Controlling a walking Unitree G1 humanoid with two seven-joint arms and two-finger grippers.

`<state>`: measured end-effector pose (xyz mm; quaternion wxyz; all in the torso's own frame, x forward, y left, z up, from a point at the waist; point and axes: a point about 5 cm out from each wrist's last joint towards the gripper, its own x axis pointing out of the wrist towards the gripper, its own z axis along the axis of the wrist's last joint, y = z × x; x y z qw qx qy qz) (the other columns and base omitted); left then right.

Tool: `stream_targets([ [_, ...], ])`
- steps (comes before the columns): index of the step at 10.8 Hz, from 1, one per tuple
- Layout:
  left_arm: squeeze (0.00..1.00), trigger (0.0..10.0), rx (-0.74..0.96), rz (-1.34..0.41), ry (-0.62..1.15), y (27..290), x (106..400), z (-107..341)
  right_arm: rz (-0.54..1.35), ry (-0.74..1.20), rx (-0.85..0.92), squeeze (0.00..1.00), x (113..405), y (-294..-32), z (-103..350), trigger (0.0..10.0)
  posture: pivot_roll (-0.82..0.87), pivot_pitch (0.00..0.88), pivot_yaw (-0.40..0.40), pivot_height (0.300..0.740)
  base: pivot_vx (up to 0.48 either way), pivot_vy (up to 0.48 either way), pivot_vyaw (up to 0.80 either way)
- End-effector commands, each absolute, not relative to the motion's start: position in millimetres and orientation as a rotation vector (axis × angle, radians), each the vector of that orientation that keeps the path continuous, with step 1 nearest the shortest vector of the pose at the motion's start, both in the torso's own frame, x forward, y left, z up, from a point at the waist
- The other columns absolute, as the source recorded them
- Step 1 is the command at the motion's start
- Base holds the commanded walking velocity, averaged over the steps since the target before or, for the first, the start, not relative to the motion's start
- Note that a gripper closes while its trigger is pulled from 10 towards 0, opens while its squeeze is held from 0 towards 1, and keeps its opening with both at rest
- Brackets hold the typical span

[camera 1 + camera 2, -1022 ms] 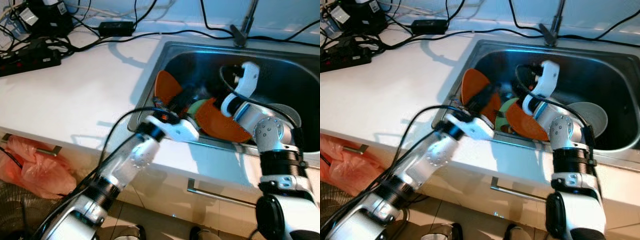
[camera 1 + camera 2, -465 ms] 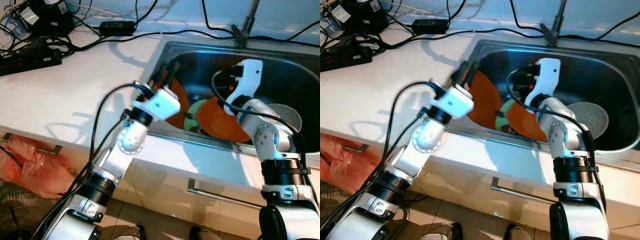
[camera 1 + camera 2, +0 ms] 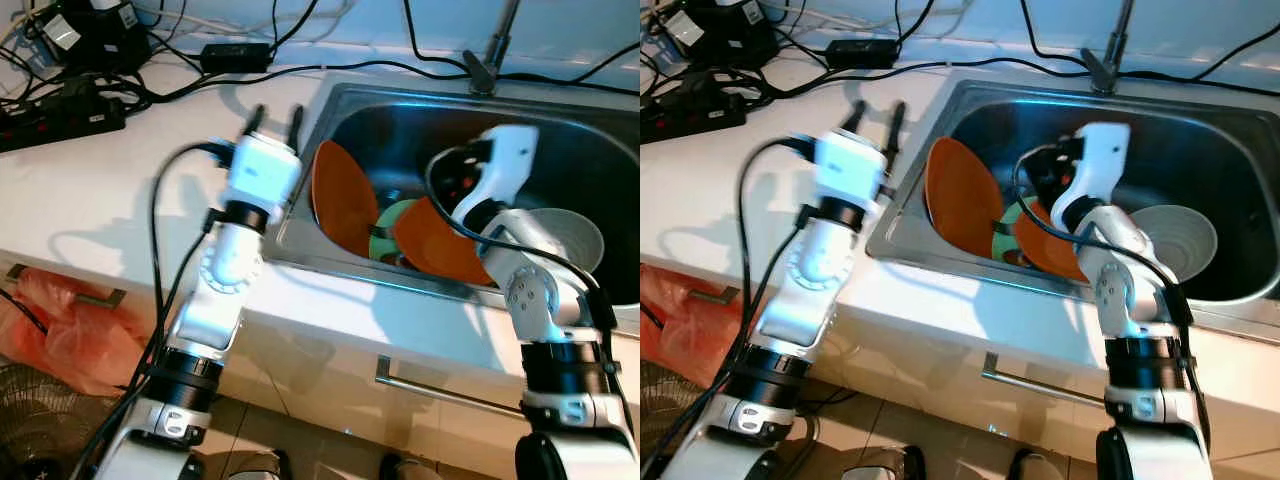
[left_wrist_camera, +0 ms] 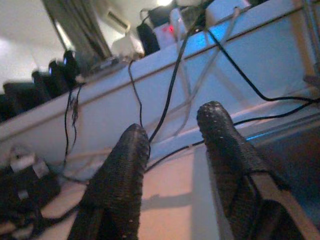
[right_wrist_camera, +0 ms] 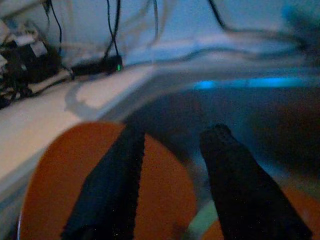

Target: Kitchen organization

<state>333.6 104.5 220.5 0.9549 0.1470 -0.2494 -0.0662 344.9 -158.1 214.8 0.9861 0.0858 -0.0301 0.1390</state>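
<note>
Left arm out of the sink, plates still in it

The left gripper [image 3: 275,118] has lifted clear over the bench [image 3: 120,190], fingers apart and empty (a second ago it was down by the orange plate [image 3: 340,195]); the right gripper [image 5: 172,145], fingers apart, hovers above the sink [image 3: 400,100], so nothing is grasped yet.

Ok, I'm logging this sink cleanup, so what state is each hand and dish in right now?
Left hand: open, empty, raised over the counter beside the sink.
Right hand: open, empty, above the sink.
Orange plate: on edge, leaning against the sink's left wall.
Second orange plate: tilted against the front wall.
Green plate: between them, mostly hidden.
Grey bowl: upright.
</note>
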Motion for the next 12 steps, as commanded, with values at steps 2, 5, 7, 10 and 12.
stream_targets([
  [2, 1.00, 10.0, 0.238, -0.116, -0.490, 112, 330, 225, 0.248, -0.139, 0.136, 0.85, 339, -159, 222, 10.0, 0.01, 0.096, 0.062, 0.740, 0.000, 0.000, 0.00],
  [5, 1.00, 10.0, 0.193, -0.104, -0.435, 114, 329, 219, 0.195, -0.182, 0.098, 1.00, 336, -168, 225, 10.0, 0.01, 0.083, 0.059, 0.740, 0.000, 0.000, 0.00],
  [7, 1.00, 10.0, 0.151, -0.092, -0.404, 115, 327, 216, 0.170, -0.200, 0.067, 1.00, 334, -171, 224, 10.0, 0.01, 0.071, 0.056, 0.740, 0.000, 0.000, 0.00],
  [10, 0.00, 10.0, 0.148, -0.116, -0.374, 110, 326, 215, 0.159, -0.213, 0.050, 1.00, 333, -171, 223, 10.0, 0.01, 0.063, 0.057, 0.740, 0.000, 0.000, 0.00],
  [12, 0.00, 10.0, 0.124, -0.121, -0.361, 109, 328, 216, 0.153, -0.205, 0.045, 1.00, 334, -172, 223, 10.0, 0.01, 0.064, 0.056, 0.740, 0.000, 0.000, 0.00],
])
